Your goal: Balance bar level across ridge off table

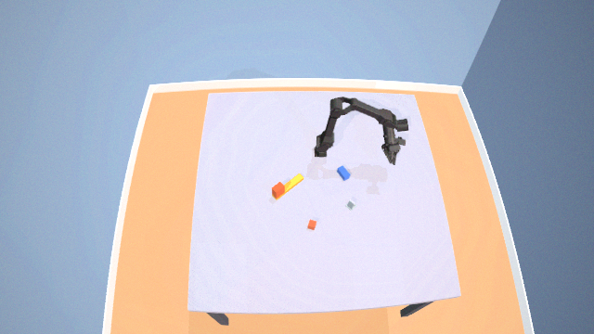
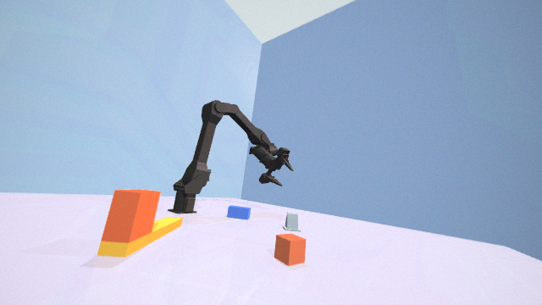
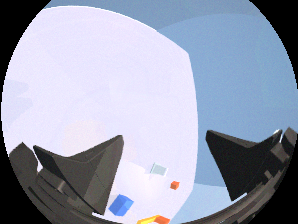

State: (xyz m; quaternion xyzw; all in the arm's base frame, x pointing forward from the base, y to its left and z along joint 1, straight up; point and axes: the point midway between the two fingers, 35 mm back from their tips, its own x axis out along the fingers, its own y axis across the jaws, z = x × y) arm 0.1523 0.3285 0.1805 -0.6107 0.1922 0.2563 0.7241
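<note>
Pincer point(image 2: 279, 171): wide open and gripping nothing, hanging in the air above the counter point(image 1: 260, 260), its two dark fingers spread far apart in the wrist view.

Arm point(image 2: 203, 148): dark, rising from its foot, bending at a high elbow and sloping down to the pincer, which tilts toward the counter.

Bar point(image 1: 293, 182): yellow, lying flat on the counter, well apart from the pincer and on the far side of the arm's foot from it in the top view.

Big block point(image 2: 130, 215): orange, sitting on one end of the bar (the end farther from the arm's foot), so that end is covered.

Ridge point(image 2: 291, 221): a small pale grey piece standing upright on the counter, between the pincer's side and the small cube, apart from the bar.

Blue block point(image 1: 343, 173): low and flat, on the counter near the arm's foot, between the bar and the spot under the pincer.

Small cube point(image 2: 290, 249): orange, alone on the counter, just beyond the ridge as seen from the arm.

Wrist view: bar, blue block, ridge and small cube all show small and low between the fingers, none touching them.

Bar and ridge: not touching; the bar rests on the counter, not across the ridge.
</note>
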